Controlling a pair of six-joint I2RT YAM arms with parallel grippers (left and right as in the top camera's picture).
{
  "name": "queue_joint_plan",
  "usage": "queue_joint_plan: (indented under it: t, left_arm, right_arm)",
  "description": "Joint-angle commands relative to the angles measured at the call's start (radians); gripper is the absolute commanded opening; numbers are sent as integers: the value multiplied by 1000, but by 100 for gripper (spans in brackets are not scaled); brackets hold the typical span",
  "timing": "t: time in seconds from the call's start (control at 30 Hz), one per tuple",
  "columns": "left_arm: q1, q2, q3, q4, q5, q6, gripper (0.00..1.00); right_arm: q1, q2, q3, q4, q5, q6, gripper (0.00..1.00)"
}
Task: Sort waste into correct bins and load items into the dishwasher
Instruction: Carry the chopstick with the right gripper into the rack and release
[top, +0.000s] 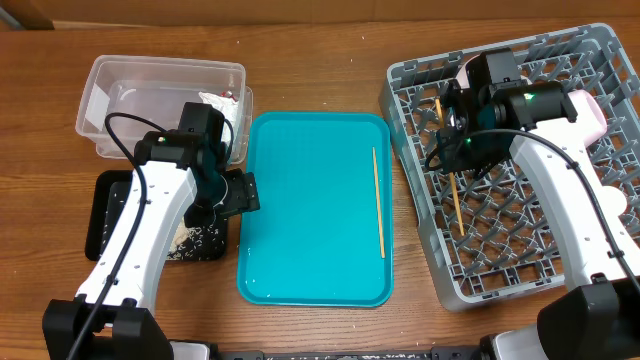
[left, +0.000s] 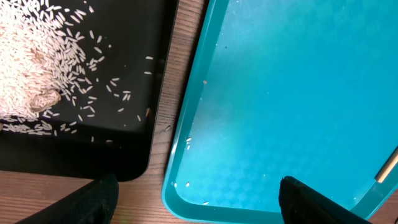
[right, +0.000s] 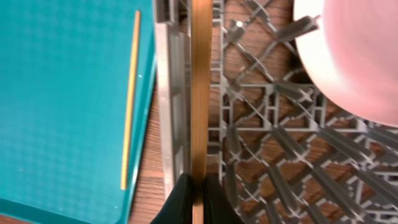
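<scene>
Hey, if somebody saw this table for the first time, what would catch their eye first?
The big teal tray in the middle, with one chopstick lying along its right side. On the right, the right arm's fingers pinch the other chopstick over the grey dish rack. At left, white rice is heaped in the black tray.

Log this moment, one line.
left hand: open, empty | right hand: shut on thin wooden chopstick over grey plastic dish rack | second wooden chopstick: on teal plastic tray | white rice: in black rectangular tray
</scene>
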Motion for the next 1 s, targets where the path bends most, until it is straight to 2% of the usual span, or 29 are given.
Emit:
queue_joint_plan:
  t: [0.0,0.97]
  left_arm:
    - [-4,-7,-5,-2,-7,3,84]
    - [-4,-7,-5,0,-7,4,85]
  right_arm:
    - [-1,-9,15,-11,41,-12,4]
    - [-1,-9,-31,-17,40,-11,4]
